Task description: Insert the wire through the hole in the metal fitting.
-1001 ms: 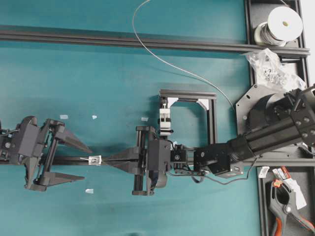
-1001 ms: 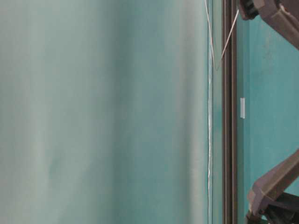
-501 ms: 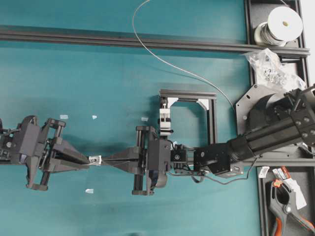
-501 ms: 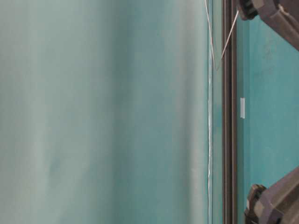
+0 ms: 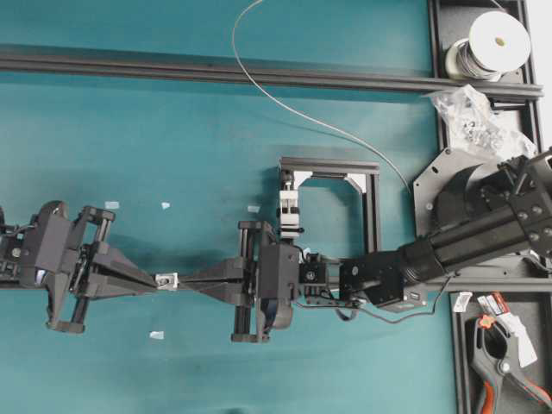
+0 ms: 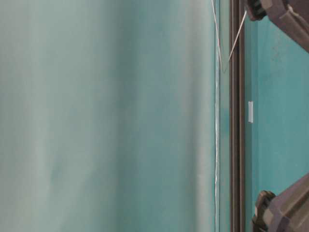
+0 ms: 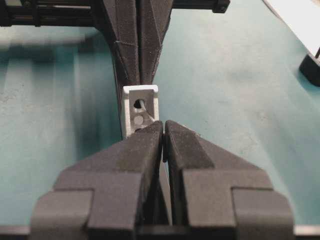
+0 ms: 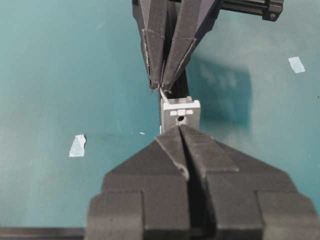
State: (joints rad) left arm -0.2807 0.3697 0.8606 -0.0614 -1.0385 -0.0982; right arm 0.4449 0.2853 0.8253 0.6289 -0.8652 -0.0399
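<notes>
2 matte black grippers, shiny squarish metal fitting (image 7: 140,110)

I see a teal tabletop (image 5: 172,129) under even light, crossed by a long dark rail (image 5: 216,73) near its far edge. Small white tape scraps (image 5: 112,205) lie scattered on the teal surface.

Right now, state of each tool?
Left tool: closed on the wire end by the metal fitting.
Right tool: closed at the fitting; what it holds cannot be told.
</notes>
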